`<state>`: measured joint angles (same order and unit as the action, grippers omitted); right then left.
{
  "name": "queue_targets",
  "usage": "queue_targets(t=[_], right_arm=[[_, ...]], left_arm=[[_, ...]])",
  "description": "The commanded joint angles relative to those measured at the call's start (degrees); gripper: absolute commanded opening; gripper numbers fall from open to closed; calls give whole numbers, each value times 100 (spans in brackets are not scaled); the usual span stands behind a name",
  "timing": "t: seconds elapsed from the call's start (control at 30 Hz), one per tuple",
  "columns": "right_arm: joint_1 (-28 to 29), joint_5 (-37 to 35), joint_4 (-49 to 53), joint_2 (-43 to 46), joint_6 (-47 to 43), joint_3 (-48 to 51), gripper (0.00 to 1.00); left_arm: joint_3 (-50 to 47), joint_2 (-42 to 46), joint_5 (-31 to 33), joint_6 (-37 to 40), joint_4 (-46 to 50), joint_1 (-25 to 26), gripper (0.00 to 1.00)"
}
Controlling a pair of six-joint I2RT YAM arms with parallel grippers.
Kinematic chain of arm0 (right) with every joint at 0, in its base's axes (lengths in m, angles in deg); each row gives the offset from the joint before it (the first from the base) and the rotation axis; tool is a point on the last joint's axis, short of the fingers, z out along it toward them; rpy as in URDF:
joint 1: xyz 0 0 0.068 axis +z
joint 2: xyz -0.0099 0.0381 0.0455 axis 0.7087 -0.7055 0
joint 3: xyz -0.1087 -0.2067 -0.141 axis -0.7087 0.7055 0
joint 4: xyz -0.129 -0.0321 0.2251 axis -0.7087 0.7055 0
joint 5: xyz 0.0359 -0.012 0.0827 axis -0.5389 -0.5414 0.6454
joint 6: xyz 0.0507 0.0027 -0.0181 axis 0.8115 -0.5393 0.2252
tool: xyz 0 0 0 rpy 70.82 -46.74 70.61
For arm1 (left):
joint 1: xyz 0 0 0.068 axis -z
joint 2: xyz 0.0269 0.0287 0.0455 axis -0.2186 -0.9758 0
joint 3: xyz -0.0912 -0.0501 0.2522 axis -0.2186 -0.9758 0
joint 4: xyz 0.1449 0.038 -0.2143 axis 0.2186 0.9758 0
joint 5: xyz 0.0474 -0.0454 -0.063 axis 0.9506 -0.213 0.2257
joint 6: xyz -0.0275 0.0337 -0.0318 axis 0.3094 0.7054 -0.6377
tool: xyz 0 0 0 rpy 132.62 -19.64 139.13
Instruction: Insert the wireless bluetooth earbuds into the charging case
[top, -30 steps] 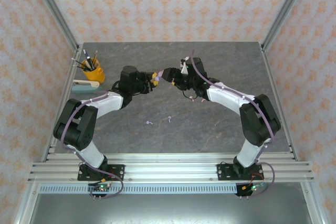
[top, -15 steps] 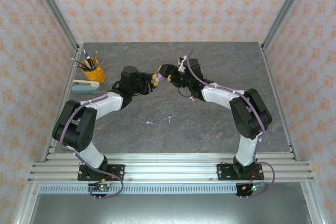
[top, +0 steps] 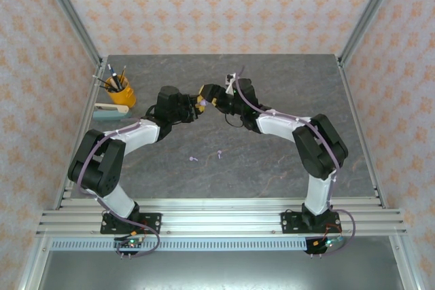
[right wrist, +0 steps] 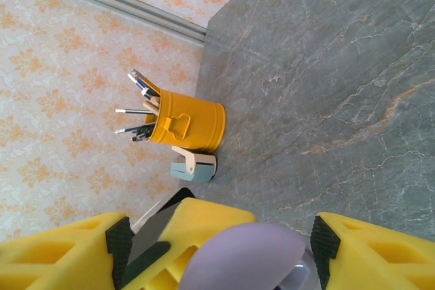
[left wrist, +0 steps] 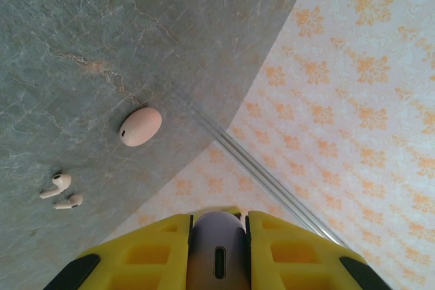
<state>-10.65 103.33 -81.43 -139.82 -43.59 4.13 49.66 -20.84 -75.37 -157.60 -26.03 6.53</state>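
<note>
My right arm has swung further toward nine o'clock than a second ago, elbow folding tighter, and the right claw now sits just beside the left claw. The left arm hasn't budged. Right jaws stand apart, straddling the lilac charging case, which the left claw clamps tight. The lilac earbuds lie loose on the tabletop at six o'clock of the claws. The pink earbuds lie near the pink case.

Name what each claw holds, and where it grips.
Left claw clamps the lilac charging case by its two sides, port end toward its camera. Right claw is open, gripping nothing.
</note>
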Motion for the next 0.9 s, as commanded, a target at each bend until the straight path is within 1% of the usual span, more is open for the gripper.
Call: queue_targets(t=[0.0, 0.3, 0.6, 0.7, 0.87], right_arm=[[116, -190, -428, -160, -152, -2, 72], [193, -222, -973, -276, 6, 219, 71], [199, -439, -1036, -39, -3, 513, 67], [198, -464, -1021, -29, -3, 513, 64], [199, -467, -988, -48, 8, 461, 55]], left_arm=[[-56, 263, 223, -251, -74, 88, 0], [-174, 428, 435, -426, 69, 97, 0], [-167, 418, 470, -450, 87, 97, 0], [-181, 428, 467, -449, 95, 97, 0], [-202, 435, 472, -455, 94, 96, 0]])
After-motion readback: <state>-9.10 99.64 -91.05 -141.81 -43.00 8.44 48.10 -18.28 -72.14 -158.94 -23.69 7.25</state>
